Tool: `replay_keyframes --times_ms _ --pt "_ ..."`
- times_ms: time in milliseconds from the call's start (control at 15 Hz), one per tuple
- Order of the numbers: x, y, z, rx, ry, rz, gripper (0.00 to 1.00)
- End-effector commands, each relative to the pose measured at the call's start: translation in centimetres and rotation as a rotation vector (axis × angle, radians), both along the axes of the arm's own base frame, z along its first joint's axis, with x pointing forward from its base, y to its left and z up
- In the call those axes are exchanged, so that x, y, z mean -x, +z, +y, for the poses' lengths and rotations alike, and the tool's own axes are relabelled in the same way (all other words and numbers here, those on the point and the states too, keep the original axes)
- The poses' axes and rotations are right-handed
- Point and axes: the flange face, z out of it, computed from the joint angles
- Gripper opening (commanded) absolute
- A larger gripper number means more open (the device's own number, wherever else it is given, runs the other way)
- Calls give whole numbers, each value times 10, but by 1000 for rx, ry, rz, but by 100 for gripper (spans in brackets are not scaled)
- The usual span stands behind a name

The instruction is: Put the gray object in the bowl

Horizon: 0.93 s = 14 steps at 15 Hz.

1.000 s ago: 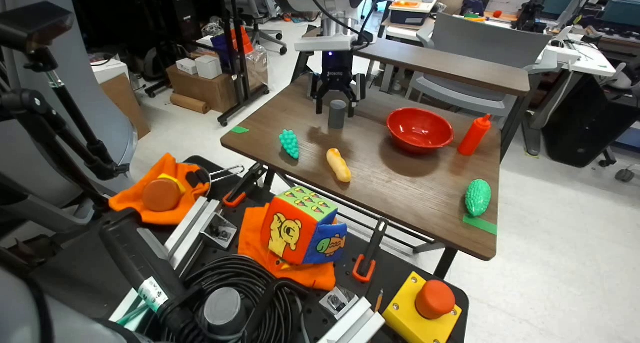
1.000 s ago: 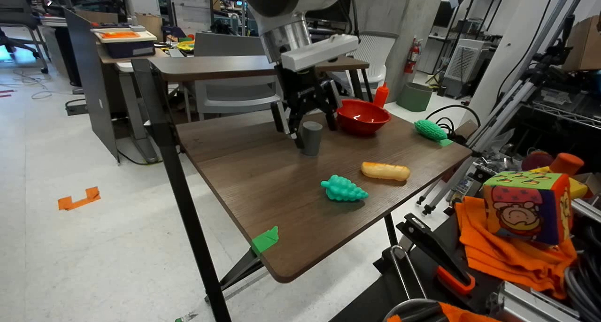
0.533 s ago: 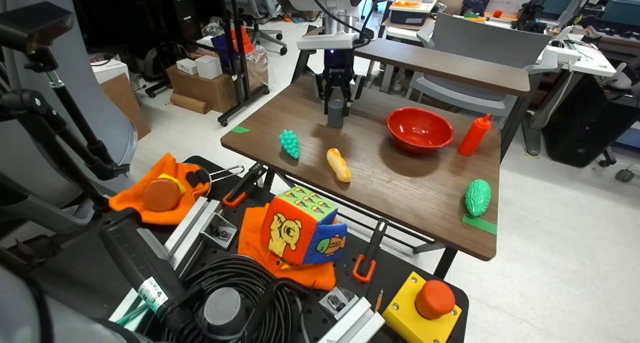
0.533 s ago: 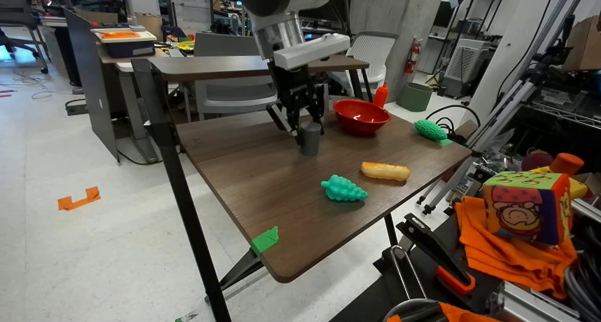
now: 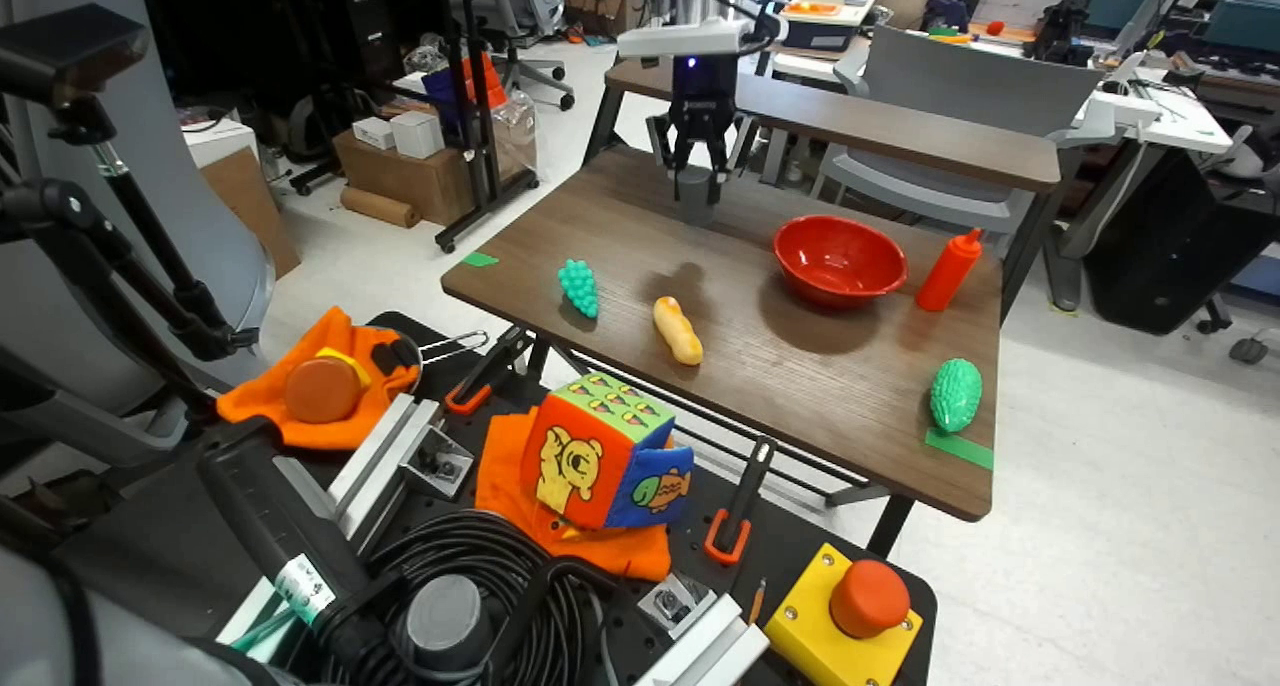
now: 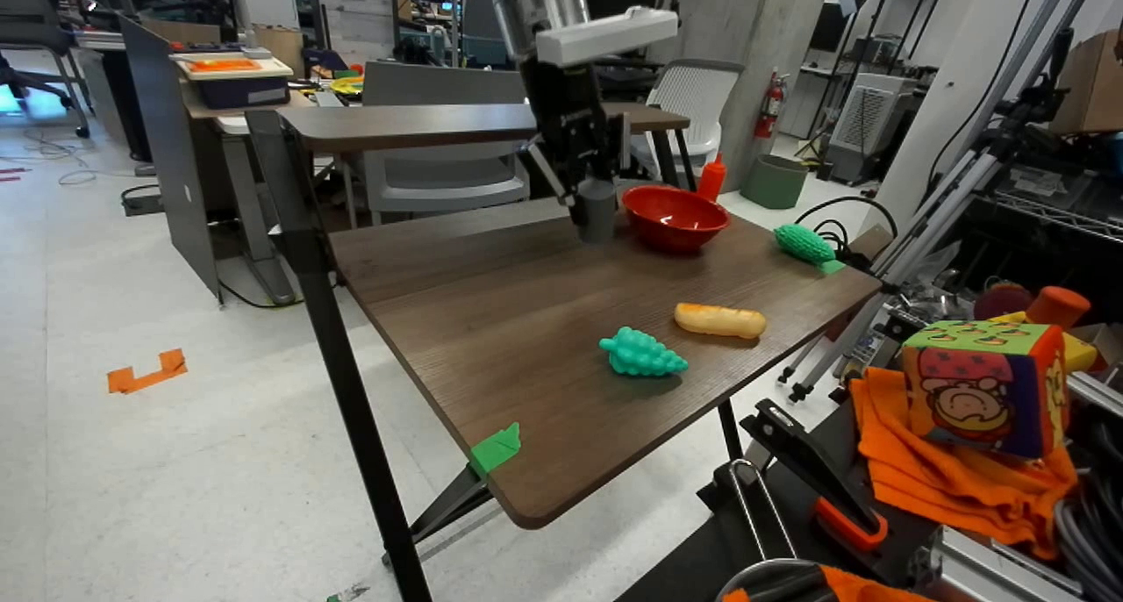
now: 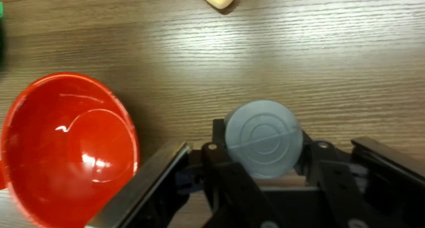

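The gray cylinder (image 7: 264, 138) stood close to upright, a round end facing the wrist camera, and the claw (image 5: 696, 188) was pinching it, one of its fingers (image 7: 218, 130) on either side. It seemed to be off the bench (image 5: 800, 366): in an exterior view a shadow fell on the wood apart from its foot. It was nearer the long edge beside the raised shelf (image 5: 850, 131) than the opposite long edge, and toward the end away from the red bottle (image 5: 949, 271).

The red bowl (image 7: 69, 131) lay toward the bottle's end, near the cylinder but not touching it. In the wrist view the line between the two ran almost with the wood grain, so I judged the coming move to be a carry roughly parallel with the long edges. The fingers were spaced along much the same line, leaving one of them between cylinder and bowl; that side would probably meet the rim first. Whether the cylinder's foot was above the rim I could not tell, so some lift before the crossing looked wise.

Beyond the bowl, the bottle stood near the shelf-side corner. The yellow oblong piece (image 5: 678, 331) lay toward the opposite long edge, out of the way.
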Motion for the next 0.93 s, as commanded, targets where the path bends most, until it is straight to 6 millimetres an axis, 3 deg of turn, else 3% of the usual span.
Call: replay_keyframes --times_ms 0,133,333,600,867 --pt "5 69 -58 -70 -45 -51 21" --pt "4 93 -100 -97 -74 -66 21" --pt "4 104 -155 -133 -113 -74 21" --pt "0 83 -198 -161 -150 -40 21" --pt "-5 43 -211 -102 -154 12 21"
